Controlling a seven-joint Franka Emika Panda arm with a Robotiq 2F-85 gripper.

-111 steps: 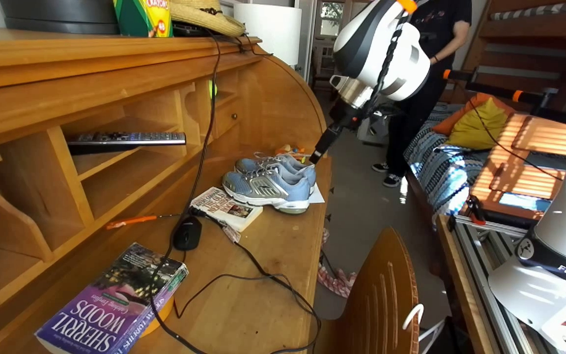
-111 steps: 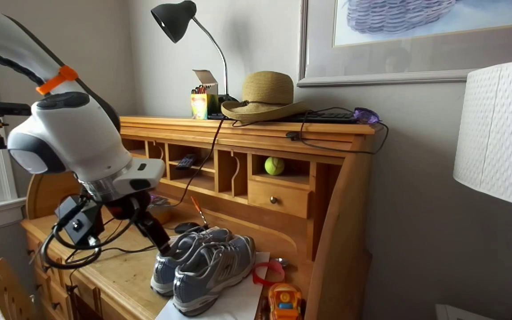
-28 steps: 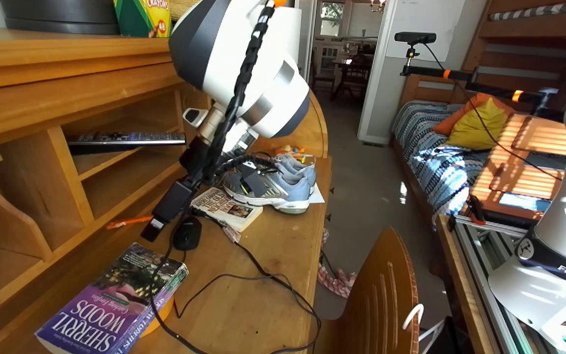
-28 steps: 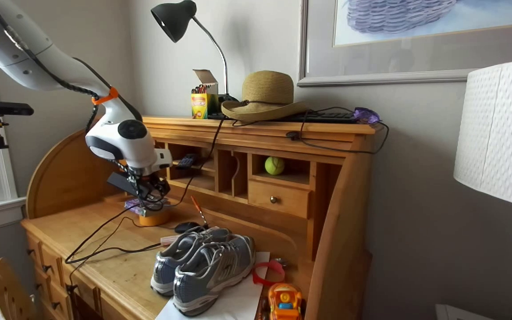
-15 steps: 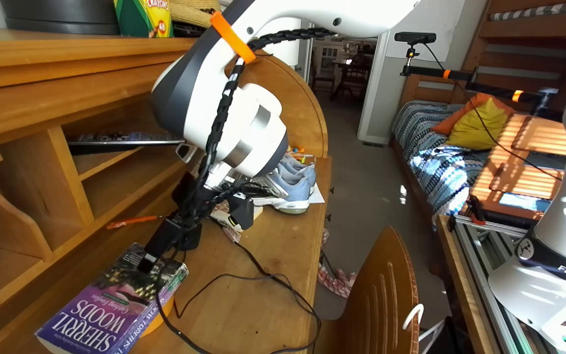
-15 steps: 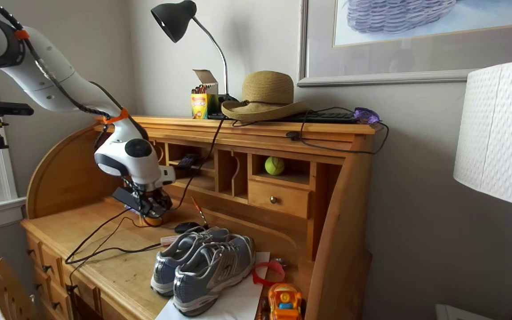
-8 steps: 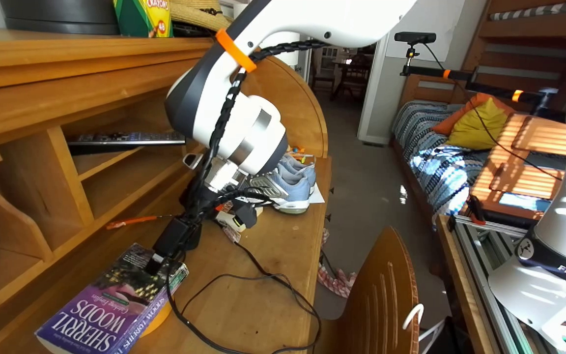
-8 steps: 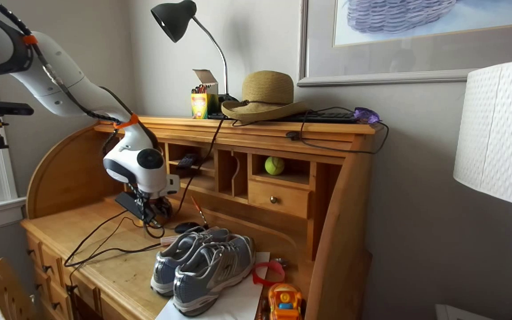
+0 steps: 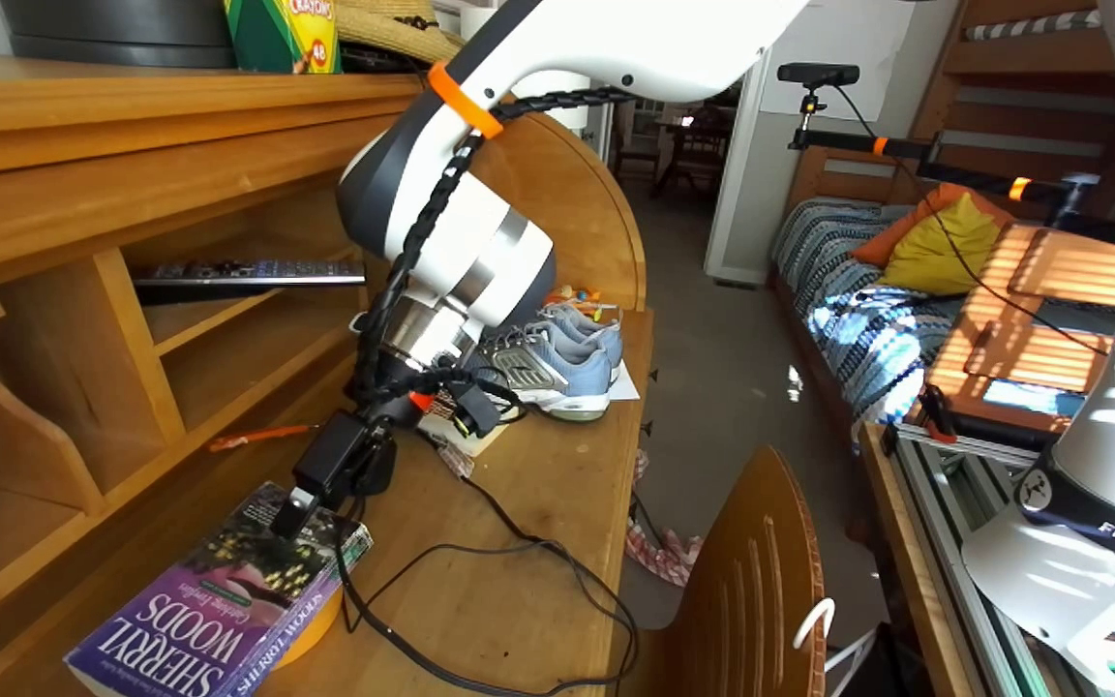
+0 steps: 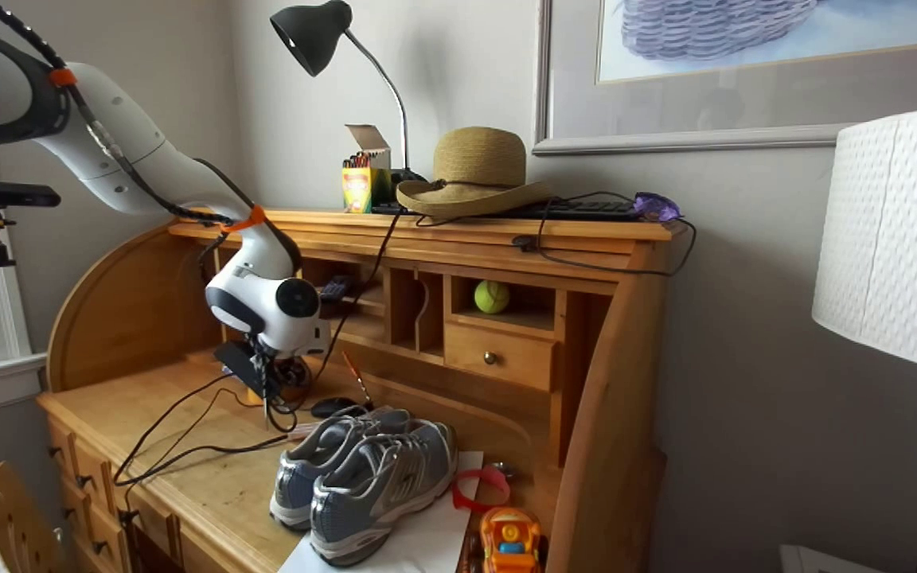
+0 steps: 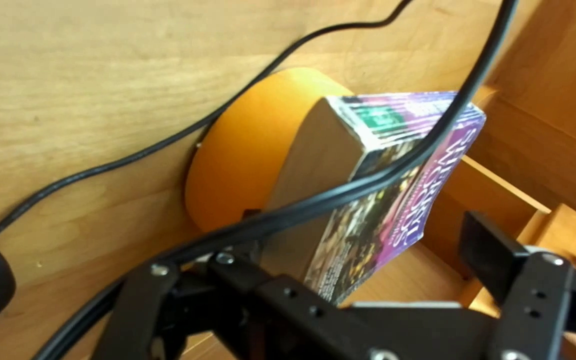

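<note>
The tool (image 11: 365, 235) is held with blocky black fingers (image 11: 490, 250) parted near one end of the book (image 9: 224, 595), thick, purple and worn at its edges, set on a smooth, rounded orange object (image 11: 248, 155); whether contact is made cannot be told, and a black cable (image 11: 343, 196) is curved across both in the wrist view. The surface (image 9: 519, 615) is formed of grained, honey-toned wood, with laced mesh shoes (image 10: 395, 489) placed side by side on it. Beyond, a straw hat (image 10: 478, 159) is backed by a grey wall (image 10: 745, 334), and a bed (image 9: 828, 242) is dressed in woven stripes.
</note>
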